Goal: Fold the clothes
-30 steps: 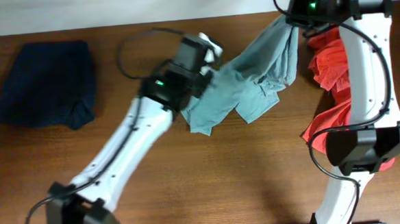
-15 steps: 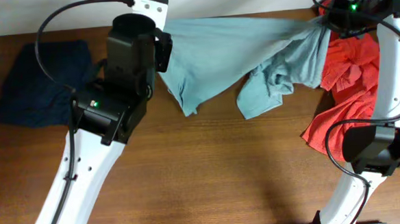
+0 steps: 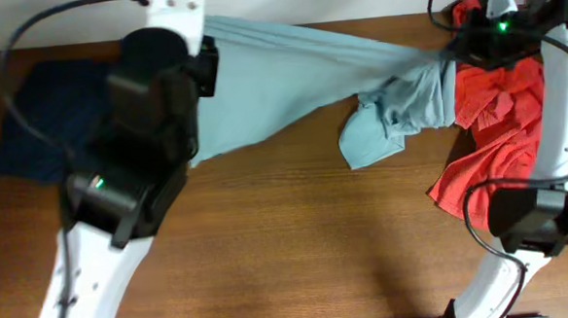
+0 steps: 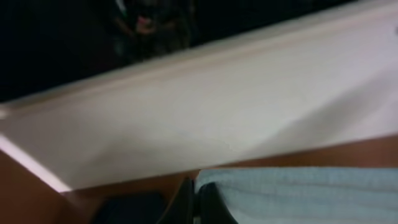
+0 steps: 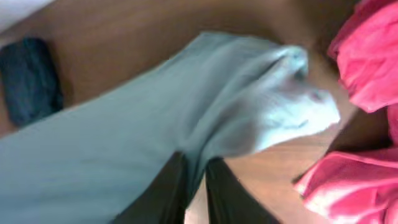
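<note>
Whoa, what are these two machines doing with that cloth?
A pale blue-grey cloth T-shirt is being held stretched over the brown wooden table. The left gripper pinches one end and the right gripper is opening to let go of the other, where the cloth bunches up. A crumpled orange-red shirt lies at the right and a dark navy garment at the left, neither held.

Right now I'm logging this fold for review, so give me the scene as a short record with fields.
pale blue T-shirt: stretched taut between both hands, one part bunched near the right end
left hand: shut on the T-shirt's edge
right hand: opening to let go of the T-shirt
orange-red shirt: crumpled heap, right side
navy garment: lying at the left side
fold: not yet made
</note>
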`<act>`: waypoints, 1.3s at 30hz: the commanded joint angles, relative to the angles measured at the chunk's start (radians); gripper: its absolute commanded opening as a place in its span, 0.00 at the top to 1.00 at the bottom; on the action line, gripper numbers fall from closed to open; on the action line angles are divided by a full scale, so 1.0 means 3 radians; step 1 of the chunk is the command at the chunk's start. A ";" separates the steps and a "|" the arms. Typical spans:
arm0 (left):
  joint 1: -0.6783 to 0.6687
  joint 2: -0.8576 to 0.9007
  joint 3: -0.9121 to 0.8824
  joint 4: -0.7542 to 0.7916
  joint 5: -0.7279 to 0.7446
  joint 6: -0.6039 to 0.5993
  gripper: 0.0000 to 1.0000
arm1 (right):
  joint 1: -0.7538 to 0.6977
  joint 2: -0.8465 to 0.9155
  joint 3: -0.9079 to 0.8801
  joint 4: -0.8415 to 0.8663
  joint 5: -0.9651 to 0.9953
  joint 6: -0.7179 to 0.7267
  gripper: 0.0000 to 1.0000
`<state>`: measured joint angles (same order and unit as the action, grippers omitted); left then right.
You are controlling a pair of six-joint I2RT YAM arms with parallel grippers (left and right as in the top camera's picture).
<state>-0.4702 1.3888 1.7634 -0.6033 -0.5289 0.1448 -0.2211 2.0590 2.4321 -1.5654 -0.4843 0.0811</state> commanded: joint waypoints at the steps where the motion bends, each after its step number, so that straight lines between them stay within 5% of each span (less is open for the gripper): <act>1: 0.0011 -0.0192 0.0109 0.0011 -0.0234 0.0084 1.00 | 0.0023 -0.0178 0.0024 -0.0209 -0.0014 -0.0476 0.80; 14: 0.0013 -0.0160 0.0109 -0.0089 -0.0037 0.0085 1.00 | 0.0708 -0.0083 -0.0093 -0.0267 0.0318 -0.0608 0.72; 29: 0.0205 -0.0079 0.0109 -0.0060 -0.0332 0.0024 1.00 | 0.1191 -0.0066 -0.1386 0.0267 0.0032 -0.0557 0.71; 39: 0.0411 -0.0028 0.0109 -0.0062 -0.0320 -0.0070 1.00 | 0.1563 -0.0067 -0.2188 0.0806 0.0394 -0.0212 0.72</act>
<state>-0.3603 1.3701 1.7790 -0.6289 -0.6048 0.1402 0.2043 2.0338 1.8408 -1.3552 -0.4301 -0.0292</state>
